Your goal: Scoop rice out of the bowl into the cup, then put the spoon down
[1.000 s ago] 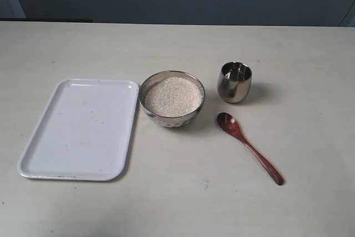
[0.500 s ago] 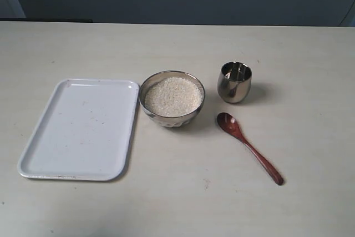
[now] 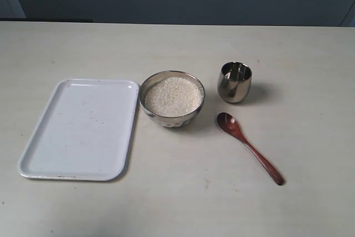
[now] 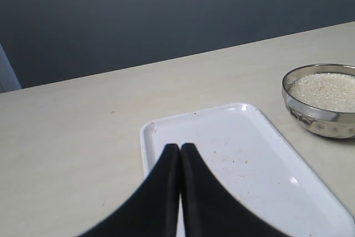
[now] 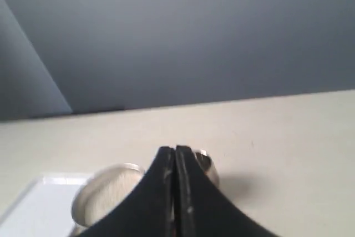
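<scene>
The steel bowl (image 3: 171, 99) stands mid-table, filled with a pale heap of rice (image 3: 172, 96). To its right is the small steel cup (image 3: 234, 82), upright. The reddish-brown wooden spoon (image 3: 249, 147) lies on the table in front of the cup, scoop toward the bowl, handle pointing to the near right. Neither gripper shows in the exterior view. My left gripper (image 4: 180, 147) is shut and empty above the white tray (image 4: 260, 159), with the bowl (image 4: 321, 101) off to one side. My right gripper (image 5: 174, 149) is shut and empty; bowl (image 5: 105, 192) and cup (image 5: 206, 165) lie partly hidden behind its fingers.
A white rectangular tray (image 3: 83, 129) lies left of the bowl, almost touching it. The beige table (image 3: 177, 203) extends around everything, with a dark wall behind its far edge.
</scene>
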`<state>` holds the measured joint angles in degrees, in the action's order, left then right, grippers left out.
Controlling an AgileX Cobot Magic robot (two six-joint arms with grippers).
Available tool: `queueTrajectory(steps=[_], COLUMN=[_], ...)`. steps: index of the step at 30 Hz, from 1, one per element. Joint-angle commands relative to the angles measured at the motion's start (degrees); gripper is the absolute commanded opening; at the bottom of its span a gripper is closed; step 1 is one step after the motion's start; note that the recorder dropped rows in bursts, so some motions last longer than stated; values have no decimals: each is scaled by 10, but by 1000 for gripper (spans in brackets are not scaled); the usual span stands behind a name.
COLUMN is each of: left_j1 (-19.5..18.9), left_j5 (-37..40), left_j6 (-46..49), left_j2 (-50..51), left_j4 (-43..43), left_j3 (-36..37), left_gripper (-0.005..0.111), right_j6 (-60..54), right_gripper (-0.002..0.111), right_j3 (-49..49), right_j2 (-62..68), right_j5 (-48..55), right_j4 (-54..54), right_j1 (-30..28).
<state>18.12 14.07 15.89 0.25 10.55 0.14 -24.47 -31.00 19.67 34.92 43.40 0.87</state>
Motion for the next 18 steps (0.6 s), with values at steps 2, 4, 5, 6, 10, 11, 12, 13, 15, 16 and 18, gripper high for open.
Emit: queueTrajectory(steps=[2, 4, 5, 6, 10, 11, 12, 13, 15, 16, 18], left_j1=[3, 3, 3, 3, 3, 3, 3, 3, 3, 3, 3], left_j5=[-6, -6, -6, -6, -6, -6, -6, -6, -6, -6, -6], left_j6=[-3, -3, -3, -3, -3, -3, -3, -3, -3, -3, -3], left_j2=[-2, -2, -2, -2, -2, -2, -2, -2, -2, -2, -2], left_j4=[1, 1, 1, 1, 1, 1, 1, 1, 1, 1, 1], left_j3=[-1, -1, -1, -1, -1, -1, -1, -1, -1, -1, -1], left_gripper=[1, 1, 1, 1, 1, 1, 1, 1, 1, 1, 1], right_j6=[-42, -45, -42, -42, -40, -40, -38, -35, -20, -18, -18], right_gripper=[-1, -1, -1, -1, -1, -1, -1, -1, -1, -1, -1], right_j3=[-115, -149, -167, -182, -210, -211, -211, -211, -213, -213, -213], right_j2=[191, 252, 288, 323, 456, 489, 521, 544, 598, 617, 658], right_j5=[146, 170, 183, 195, 204, 204, 204, 204, 202, 197, 176], right_j4=[-100, -129, -147, -163, -211, -227, -240, -250, -279, -290, -316], right_j1=[11, 24, 32, 42, 96, 116, 140, 165, 215, 234, 274])
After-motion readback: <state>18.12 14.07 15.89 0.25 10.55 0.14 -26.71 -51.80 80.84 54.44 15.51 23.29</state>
